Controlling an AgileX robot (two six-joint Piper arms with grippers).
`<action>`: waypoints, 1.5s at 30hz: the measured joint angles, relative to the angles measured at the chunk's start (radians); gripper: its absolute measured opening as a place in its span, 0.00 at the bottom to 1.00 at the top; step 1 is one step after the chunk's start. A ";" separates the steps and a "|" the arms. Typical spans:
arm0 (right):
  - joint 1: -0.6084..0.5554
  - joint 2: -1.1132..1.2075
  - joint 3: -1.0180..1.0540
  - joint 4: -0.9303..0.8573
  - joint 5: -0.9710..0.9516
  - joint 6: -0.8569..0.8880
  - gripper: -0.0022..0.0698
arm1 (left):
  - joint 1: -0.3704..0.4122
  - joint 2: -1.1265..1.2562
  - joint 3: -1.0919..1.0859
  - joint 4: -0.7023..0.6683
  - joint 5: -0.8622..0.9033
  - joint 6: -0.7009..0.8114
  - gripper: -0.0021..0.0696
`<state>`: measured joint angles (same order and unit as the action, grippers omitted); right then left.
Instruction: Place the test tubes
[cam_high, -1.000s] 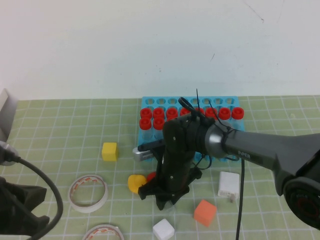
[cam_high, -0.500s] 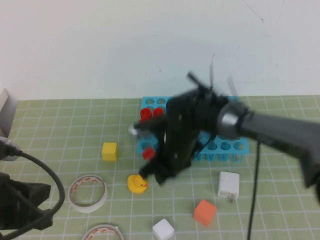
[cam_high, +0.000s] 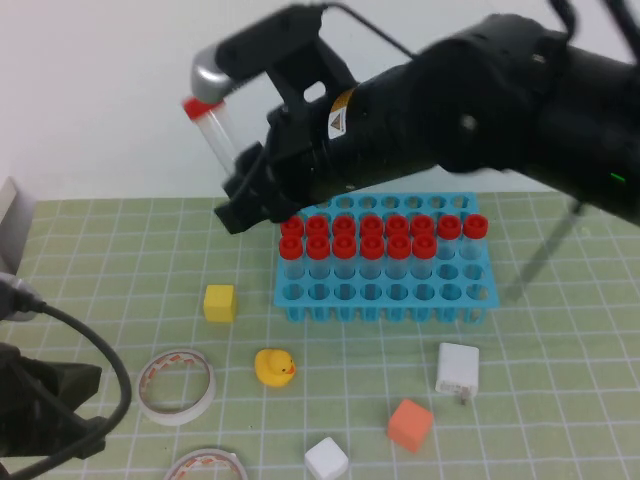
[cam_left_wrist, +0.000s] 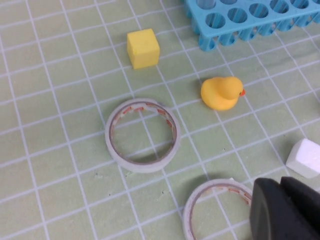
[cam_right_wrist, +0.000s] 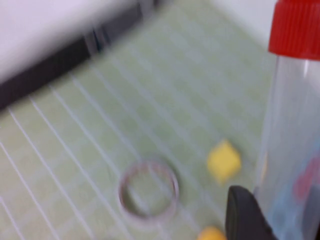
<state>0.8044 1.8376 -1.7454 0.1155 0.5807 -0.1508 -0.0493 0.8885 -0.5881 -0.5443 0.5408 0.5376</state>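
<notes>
White wall rises behind a worktop (cam_high: 120, 260) covered by a pale green mat with a white grid. High above the mat, the right end effector (cam_high: 238, 182) grips a clear plastic test tube with a red cap (cam_high: 210, 128). The tube is tilted, cap uppermost, up and to the left of the bright blue plastic tube rack (cam_high: 385, 295) and well clear of it. Red-capped tubes (cam_high: 371, 235) stand upright in two neighbouring rows near the back of the rack, and its front rows show open holes.

The left end effector (cam_left_wrist: 282, 210) hovers low at the near left of the mat, closed on nothing, next to a roll of white tape (cam_left_wrist: 212, 210). A second tape roll (cam_high: 176, 385) lies just beyond. A small yellow cube (cam_high: 219, 302), a yellow rubber duck (cam_high: 273, 367), a white cube (cam_high: 327, 459), an orange cube (cam_high: 410, 422) and a white plug-like block (cam_high: 458, 370) are scattered in front of the rack.
</notes>
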 joint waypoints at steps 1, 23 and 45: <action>0.010 -0.024 0.029 0.000 -0.043 -0.013 0.36 | 0.000 0.000 0.000 -0.002 -0.006 0.009 0.03; 0.168 -0.375 0.949 -0.152 -1.065 0.102 0.36 | -0.002 -0.196 0.006 -1.028 0.091 0.924 0.03; 0.179 -0.242 0.954 -0.330 -1.400 0.165 0.36 | -0.002 -0.154 0.006 -1.065 0.185 1.073 0.67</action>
<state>0.9838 1.5959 -0.7918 -0.2148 -0.8189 0.0142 -0.0509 0.7347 -0.5820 -1.6096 0.7262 1.6104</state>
